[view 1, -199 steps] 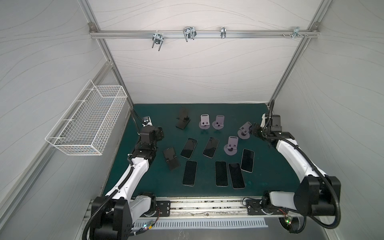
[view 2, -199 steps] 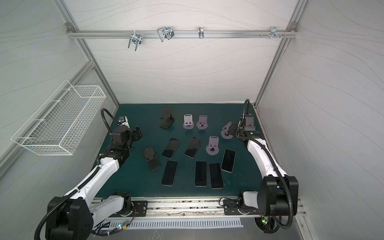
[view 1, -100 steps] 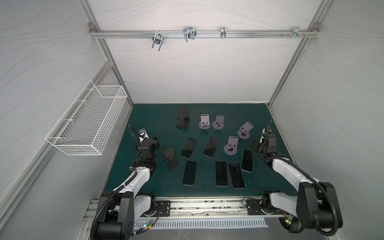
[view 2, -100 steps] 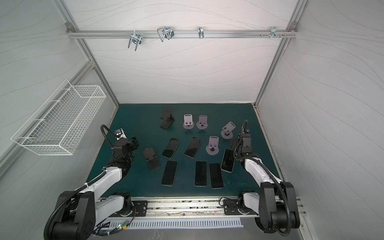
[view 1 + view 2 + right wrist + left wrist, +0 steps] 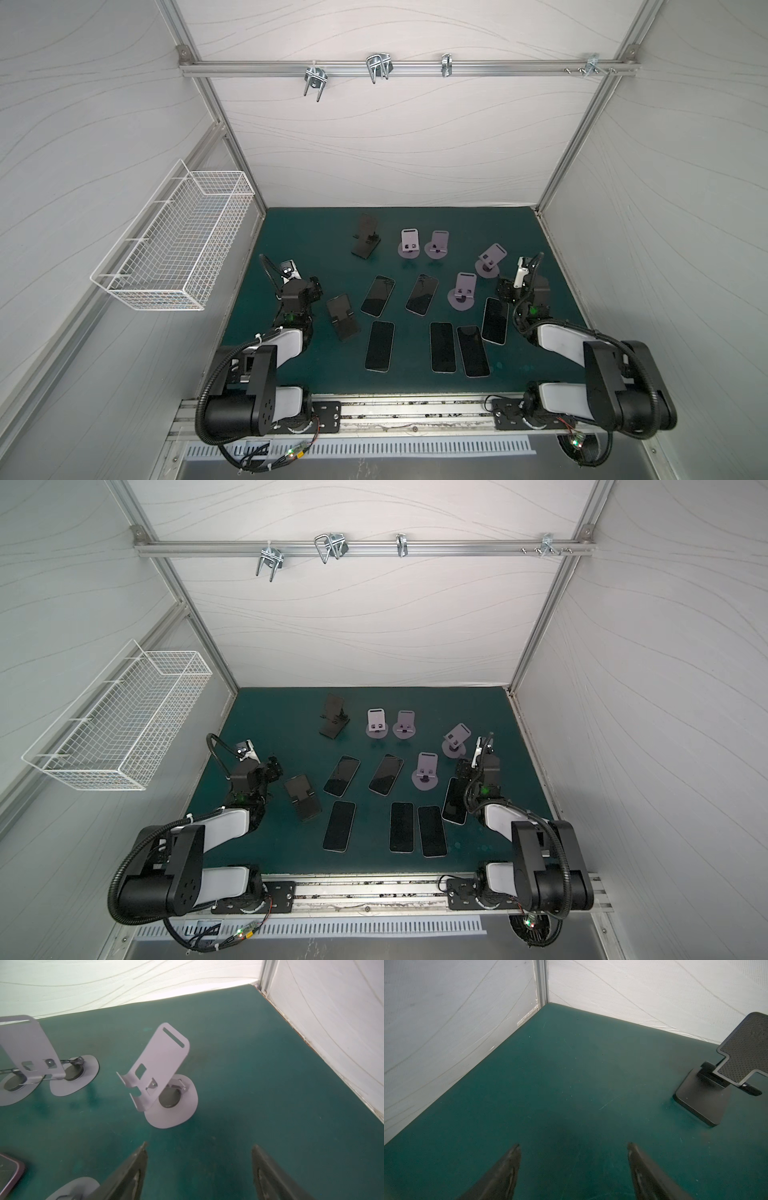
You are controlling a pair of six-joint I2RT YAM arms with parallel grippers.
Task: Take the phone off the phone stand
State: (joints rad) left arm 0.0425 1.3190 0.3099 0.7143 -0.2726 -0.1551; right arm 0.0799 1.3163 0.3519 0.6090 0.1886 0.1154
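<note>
Phone [image 5: 494, 321] flat on green mat [image 5: 316, 232], both grippers empty

Matting fills the centre of both top views; a white wire basket [image 5: 174, 249] hangs at left. Both the left gripper [image 5: 573, 1145] and right gripper [image 5: 200, 1145] gape wide, gripping nothing. Six phones lie flat mid-frame; the phone farthest right lies beside the right gripper, near a purple phone stand [image 5: 162, 1076].
</note>
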